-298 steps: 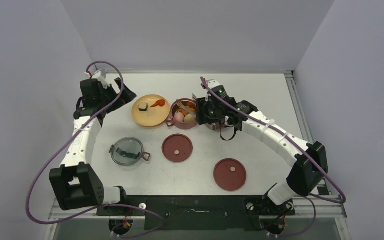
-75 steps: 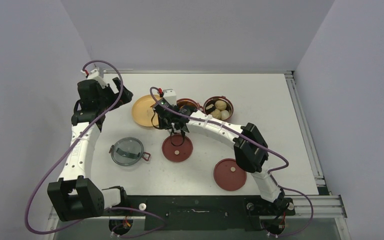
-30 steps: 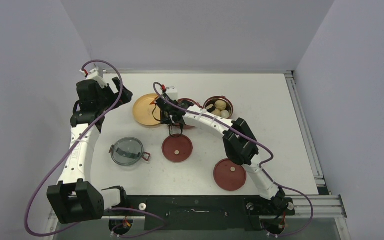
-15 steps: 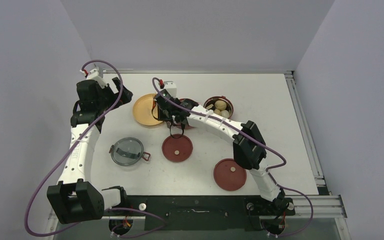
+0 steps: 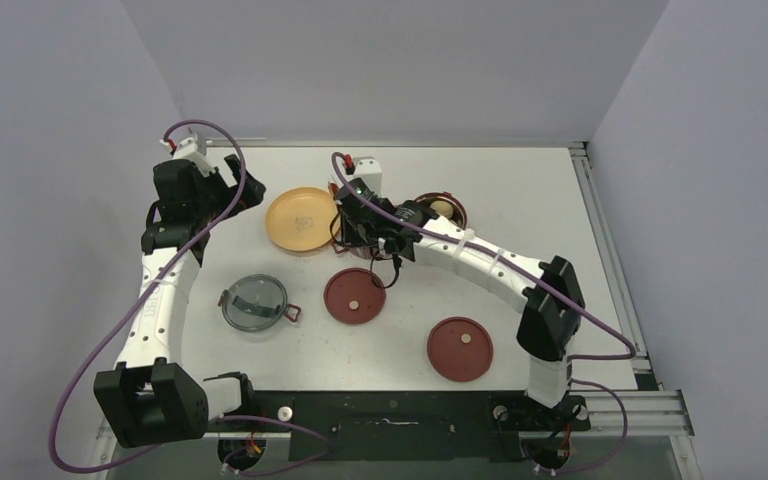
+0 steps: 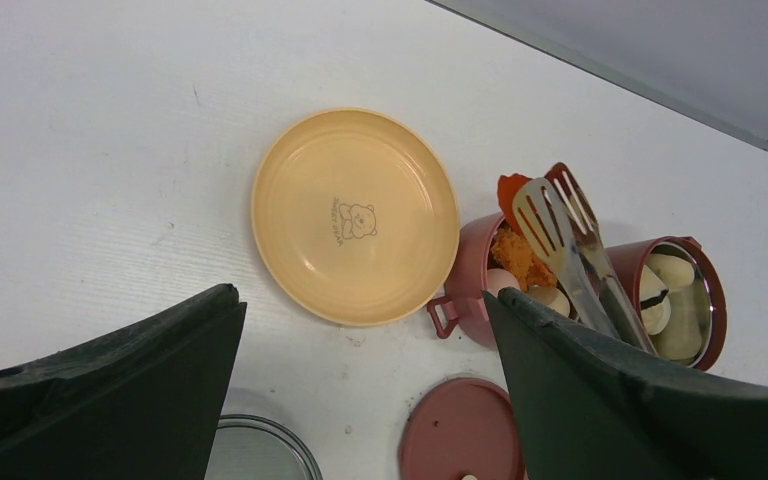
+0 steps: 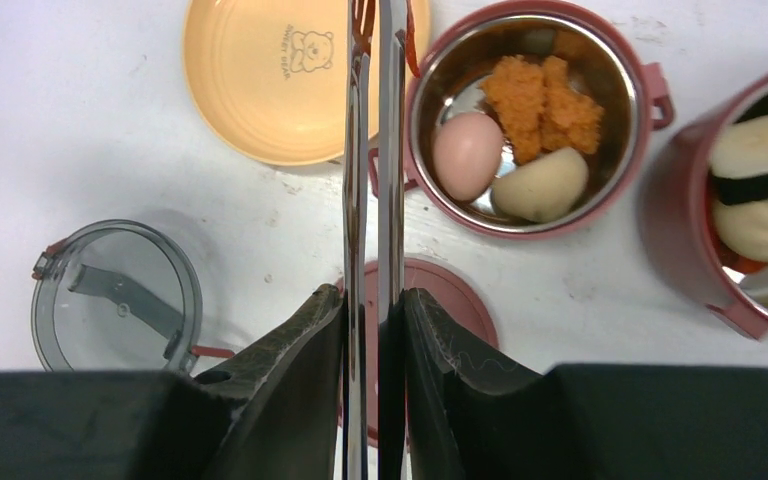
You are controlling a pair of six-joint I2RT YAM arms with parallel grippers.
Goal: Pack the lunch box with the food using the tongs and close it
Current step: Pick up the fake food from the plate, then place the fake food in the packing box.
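Right wrist: tongs (image 7: 392, 180) across plate (image 7: 260, 80) (bear-printed)

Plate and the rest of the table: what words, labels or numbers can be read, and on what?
"SWEET BEAR": tiny curved print to the left of the bear drawing at the middle of the plate, right wrist view; it seems to read so.
Same print in the left wrist and top views: too small to read.
No text visible on the tongs, containers or lids.
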